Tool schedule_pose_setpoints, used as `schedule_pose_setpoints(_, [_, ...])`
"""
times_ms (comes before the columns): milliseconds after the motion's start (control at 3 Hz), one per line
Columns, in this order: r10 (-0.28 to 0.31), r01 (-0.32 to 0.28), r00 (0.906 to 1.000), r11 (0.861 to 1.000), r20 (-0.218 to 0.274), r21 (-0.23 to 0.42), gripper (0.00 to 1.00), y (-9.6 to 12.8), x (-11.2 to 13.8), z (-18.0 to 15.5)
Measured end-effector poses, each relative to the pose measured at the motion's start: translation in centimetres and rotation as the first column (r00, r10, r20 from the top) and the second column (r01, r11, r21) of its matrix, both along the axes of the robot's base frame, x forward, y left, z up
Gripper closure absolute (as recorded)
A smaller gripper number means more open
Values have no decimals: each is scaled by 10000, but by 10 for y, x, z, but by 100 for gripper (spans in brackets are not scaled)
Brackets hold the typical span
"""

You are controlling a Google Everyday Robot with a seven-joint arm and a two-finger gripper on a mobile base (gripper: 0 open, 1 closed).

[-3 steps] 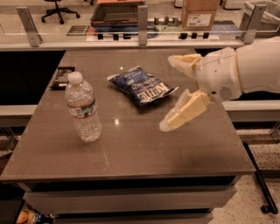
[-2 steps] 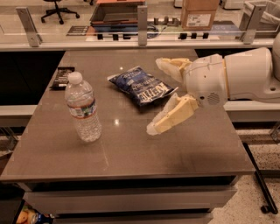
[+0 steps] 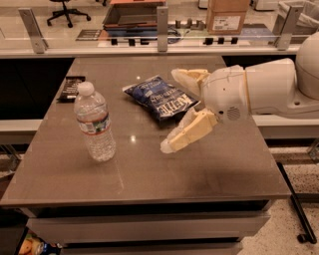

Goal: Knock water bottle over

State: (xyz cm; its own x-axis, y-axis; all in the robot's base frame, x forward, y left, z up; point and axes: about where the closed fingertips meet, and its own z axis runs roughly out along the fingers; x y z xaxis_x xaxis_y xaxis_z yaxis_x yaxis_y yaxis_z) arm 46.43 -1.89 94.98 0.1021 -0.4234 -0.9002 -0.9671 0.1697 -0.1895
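Observation:
The water bottle (image 3: 94, 123) stands upright on the left part of the grey table (image 3: 149, 169). It is clear ribbed plastic with a white cap and a white, red and green label band. My gripper (image 3: 172, 112) is open, with its cream fingers spread wide and pointing left. It hovers over the middle of the table, to the right of the bottle and apart from it. One finger (image 3: 187, 78) lies near the right edge of the blue chip bag, the other finger (image 3: 185, 134) is in front of the bag.
A blue chip bag (image 3: 160, 97) lies flat near the table's middle, partly behind my gripper. A dark flat packet (image 3: 71, 87) lies at the far left edge. A glass-railed counter (image 3: 159, 42) with a cardboard box (image 3: 227, 15) runs behind the table.
My gripper has moved left across the table toward the bottle, near the chip bag's right edge. The bottle still stands upright in the same place.

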Motion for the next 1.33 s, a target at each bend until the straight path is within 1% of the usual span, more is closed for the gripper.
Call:
schedule_pose_setpoints(333, [45,-42,9998,9999,-204,131,0,11,4,-13])
schedule_pose_setpoints(667, [178,-167,9995,9990,-266,414,0,26,7,-24])
schedule_pose_setpoints(1333, [583,-574,9983,9901,-35,1285,0,64,18,-33])
